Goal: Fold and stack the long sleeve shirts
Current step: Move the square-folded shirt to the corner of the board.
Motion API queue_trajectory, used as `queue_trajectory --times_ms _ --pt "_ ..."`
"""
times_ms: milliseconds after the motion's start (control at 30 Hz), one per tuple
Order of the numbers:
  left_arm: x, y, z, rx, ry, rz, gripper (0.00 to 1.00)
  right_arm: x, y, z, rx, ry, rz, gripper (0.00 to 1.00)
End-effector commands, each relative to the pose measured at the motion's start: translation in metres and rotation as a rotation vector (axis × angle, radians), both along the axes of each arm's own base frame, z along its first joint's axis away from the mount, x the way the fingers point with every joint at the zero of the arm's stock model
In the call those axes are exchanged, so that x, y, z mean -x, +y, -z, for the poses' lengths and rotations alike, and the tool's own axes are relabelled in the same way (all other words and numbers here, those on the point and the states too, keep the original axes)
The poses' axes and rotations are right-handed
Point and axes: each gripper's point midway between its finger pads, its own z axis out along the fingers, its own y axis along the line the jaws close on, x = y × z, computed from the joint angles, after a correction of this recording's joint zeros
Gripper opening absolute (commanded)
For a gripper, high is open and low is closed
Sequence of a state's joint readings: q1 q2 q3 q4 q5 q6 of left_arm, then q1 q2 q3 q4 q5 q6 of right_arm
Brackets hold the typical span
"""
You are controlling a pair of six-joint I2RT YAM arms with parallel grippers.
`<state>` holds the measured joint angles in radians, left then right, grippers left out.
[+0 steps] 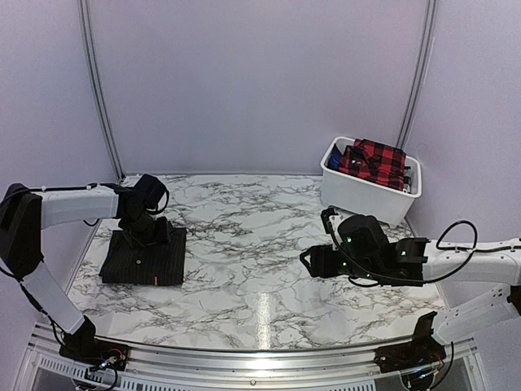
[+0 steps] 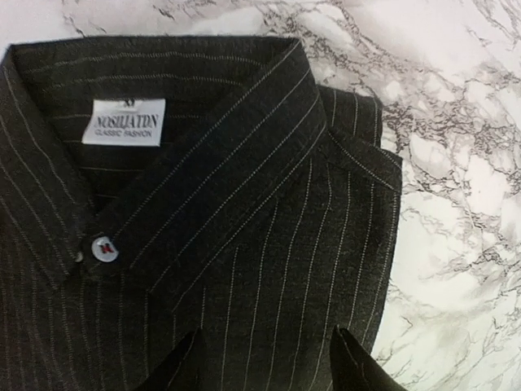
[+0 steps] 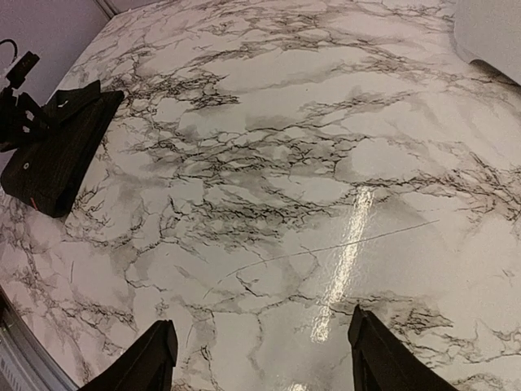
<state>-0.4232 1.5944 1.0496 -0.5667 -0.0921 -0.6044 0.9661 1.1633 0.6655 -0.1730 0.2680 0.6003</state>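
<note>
Fingertips [image 2: 358, 371] of the left gripper [image 2: 269, 371] are nearest in the wrist view, dark, at six o'clock of the picture. The jaws stand apart with nothing pinched between them, right above the pinstriped shirt [image 2: 244, 244]. This shirt lies folded into a flat rectangle, collar [image 2: 203, 155] closed, at about nine o'clock of the marble table [image 1: 260, 236], near its left edge. The right gripper [image 3: 260, 358] hangs wide and empty over bare marble at about four o'clock, well apart from the shirt. At two o'clock stands the white bin [image 1: 358, 199] with the plaid shirt [image 1: 374, 160] inside.

I think the danger is mainly on the left side. If a fingertip catches the cloth when the arm lifts, the upper layer can rise with it and the fold will open, or the whole bundle can slide toward the left edge. Pulling the plaid shirt out by one corner could also drag the light bin, or bring other cloth with it.

Count: two shirts that I can tell, one pinstriped and one plaid; a bit of blue cloth [image 1: 334, 155] in the bin that I cannot name; one bin; two grippers; one button [image 2: 104, 249] and one label [image 2: 124, 122] at the collar
</note>
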Motion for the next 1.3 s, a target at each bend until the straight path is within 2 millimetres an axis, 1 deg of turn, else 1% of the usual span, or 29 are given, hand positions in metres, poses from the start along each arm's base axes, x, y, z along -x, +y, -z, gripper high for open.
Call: queue_trajectory --times_ms 0,133,167,233,533,667,767,967,1067,1167,1267 --pt "-0.006 -0.007 0.022 0.047 0.000 -0.059 0.53 -0.005 0.006 -0.018 -0.040 -0.017 0.002 0.68" --pt "0.005 0.007 0.046 -0.003 0.041 -0.091 0.53 -0.004 0.005 -0.014 -0.034 -0.007 0.005 0.68" --pt "0.011 0.012 0.053 -0.010 0.059 -0.098 0.52 -0.004 0.005 -0.015 -0.036 -0.006 0.004 0.68" --pt "0.020 0.022 0.059 -0.019 0.073 -0.107 0.52 -0.003 0.005 -0.014 -0.036 -0.005 0.004 0.69" --pt "0.056 0.077 0.062 -0.025 0.096 -0.174 0.52 -0.004 0.007 -0.012 -0.031 -0.001 -0.002 0.69" --pt "0.067 0.090 0.062 -0.034 0.113 -0.170 0.52 -0.004 0.009 -0.010 -0.033 0.004 -0.006 0.69" --pt "0.069 0.092 0.059 -0.037 0.112 -0.162 0.52 -0.004 0.009 -0.010 -0.034 0.006 -0.007 0.69" --pt "0.069 0.086 0.050 0.002 0.100 -0.155 0.52 -0.003 0.008 -0.010 -0.034 0.009 -0.005 0.69" --pt "0.066 0.080 0.037 0.034 0.065 -0.142 0.52 -0.004 0.009 -0.012 -0.037 0.006 -0.008 0.69" --pt "0.058 0.069 0.018 0.063 0.011 -0.113 0.55 -0.005 0.011 -0.015 -0.035 -0.001 -0.010 0.70" --pt "0.053 0.050 -0.001 0.084 -0.039 -0.060 0.61 -0.008 0.011 -0.019 -0.031 -0.009 -0.004 0.71"
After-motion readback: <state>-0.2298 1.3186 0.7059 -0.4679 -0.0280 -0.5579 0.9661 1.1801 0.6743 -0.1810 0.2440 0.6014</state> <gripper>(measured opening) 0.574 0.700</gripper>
